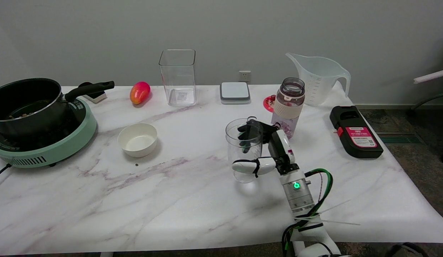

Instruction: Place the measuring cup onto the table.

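The clear measuring cup is grasped upright by the right hand, with fingers wrapped around its far side and the thumb across its near side. It is held toward the right of the marble tabletop, just beside the water bottle.

Marble table: cooker, bowl, mango, bottle, jug.
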